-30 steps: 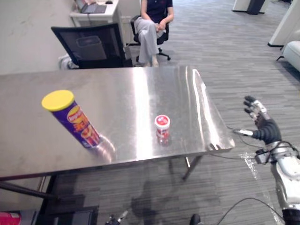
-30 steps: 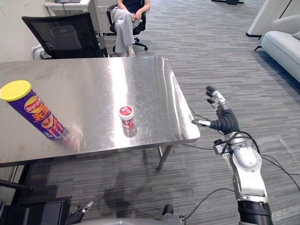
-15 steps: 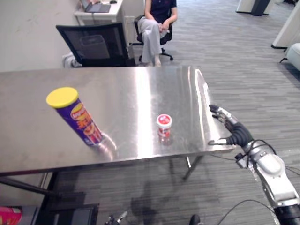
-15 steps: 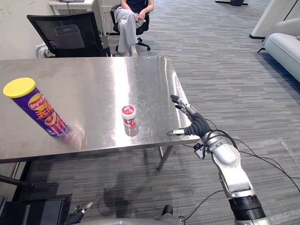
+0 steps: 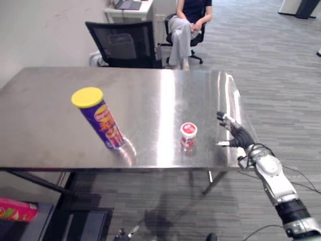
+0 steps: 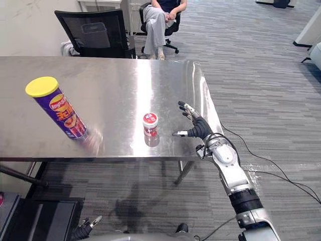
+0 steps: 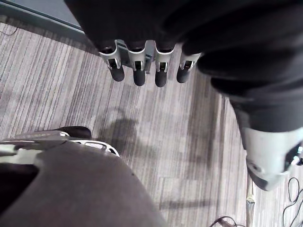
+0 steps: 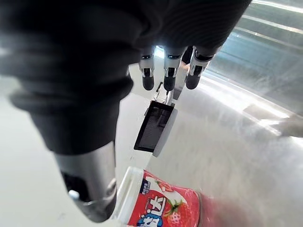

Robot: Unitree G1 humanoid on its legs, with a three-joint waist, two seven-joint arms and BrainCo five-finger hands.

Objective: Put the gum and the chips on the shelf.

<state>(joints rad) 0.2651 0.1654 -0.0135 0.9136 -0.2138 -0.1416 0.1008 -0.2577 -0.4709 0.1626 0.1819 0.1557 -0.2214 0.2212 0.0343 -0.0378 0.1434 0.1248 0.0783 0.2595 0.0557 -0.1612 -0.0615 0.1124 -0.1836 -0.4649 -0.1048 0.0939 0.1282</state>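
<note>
Over carpeted office floor (image 7: 71,94), hanging with fingers (image 7: 138,75) straight: left hand (image 7: 142,19). On steel worktop (image 5: 50,135), standing unshelved: chips can (image 5: 98,118) at left, gum tub (image 5: 188,135) near front edge. Hovering just right of gum tub, fingers spread and empty, apparently readying a grasp: right hand (image 5: 234,136).

My right hand (image 6: 193,128), fingers spread, is over the table (image 6: 125,75) near its right front corner. Bare steel runs from it to the gum tub (image 6: 150,123) just beside. The chips can (image 6: 57,108) stands well apart on the left, with open tabletop between the two. A black chair (image 6: 95,32) blocks the far edge; a person (image 6: 155,22) sits beyond it.
</note>
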